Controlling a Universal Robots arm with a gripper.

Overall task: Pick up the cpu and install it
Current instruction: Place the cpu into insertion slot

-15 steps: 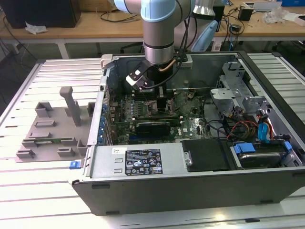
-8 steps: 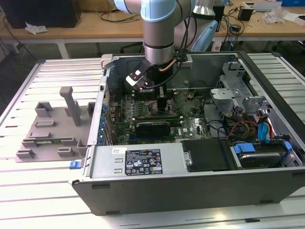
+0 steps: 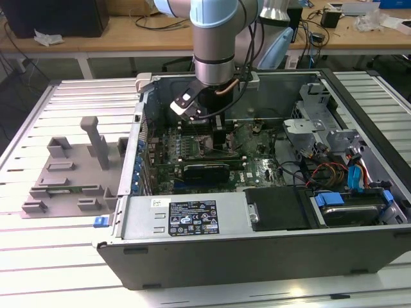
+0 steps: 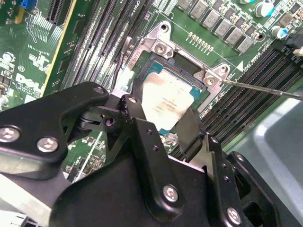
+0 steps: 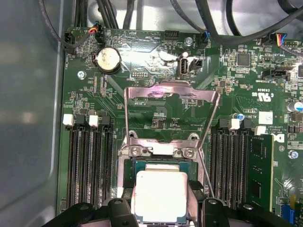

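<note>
The cpu (image 4: 165,101) (image 5: 158,196) is a small square chip with a silvery top plate. It sits level right over the open socket (image 4: 163,47) on the green motherboard. My gripper (image 4: 160,112) (image 5: 159,204) is shut on it, with one black finger (image 4: 129,104) pressed on one edge and the other finger (image 4: 190,125) on the opposite edge. The socket's metal load plate (image 5: 170,92) stands flipped open behind the chip, and its thin lever (image 4: 265,88) sticks out to the side. In the exterior view my gripper (image 3: 217,136) reaches down inside the computer case (image 3: 192,250).
Black memory slots (image 5: 87,165) flank the socket, and one green memory stick (image 5: 260,165) is seated. A coin battery (image 5: 108,59) and black cables (image 5: 213,28) lie beyond. A grey plastic tray (image 3: 70,173) lies at the exterior view's left; drive cage and wires (image 3: 334,167) fill the case's right.
</note>
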